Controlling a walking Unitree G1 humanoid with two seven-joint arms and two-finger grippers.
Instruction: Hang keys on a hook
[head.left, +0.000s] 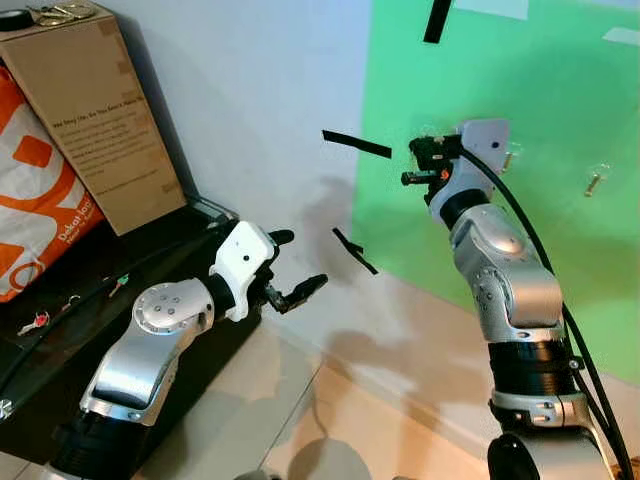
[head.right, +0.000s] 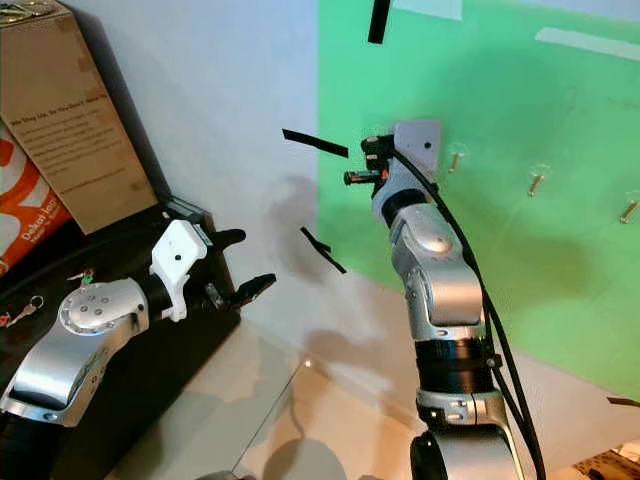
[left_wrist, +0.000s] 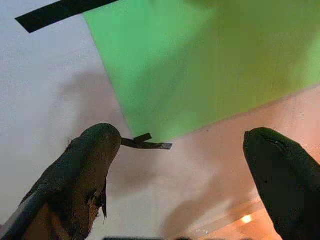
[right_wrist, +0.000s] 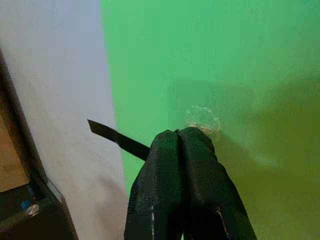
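**Right tool pressed up to the first hook on the green panel**

The right tool (right_wrist: 184, 134) is raised to the green panel (head.left: 560, 90) on the wall, its two black fingers squeezed flat together with no gap between them. Their tips sit right at the clear hook (right_wrist: 202, 120) nearest the panel's left edge. Whether a key ring is pinched between those fingers cannot be told — nothing hangs visibly below them, and nothing shows on the hook itself.

The left tool (head.left: 297, 265) hovers low, to the left of the panel and in front of the bare grey wall, its fingers spread wide and holding nothing.

Judged from this, the task looks to be at or near the hanging step: the arm is at the hook, but no keys can be confirmed on it, so the hang itself cannot be called done.

Counted, relative to the panel: three clear hooks in a row across it, the second (head.right: 455, 158) and third (head.right: 537, 180) to the right of the one being worked, plus a fourth (head.right: 628, 209) at the panel's far right. To the panel's left, on the dark worktop (head.left: 170, 250), lie three small keys — a red-tagged one (head.left: 34, 322), a green-tagged one (head.left: 120, 283) and another between them. One cardboard box (head.left: 95, 110) stands there too.
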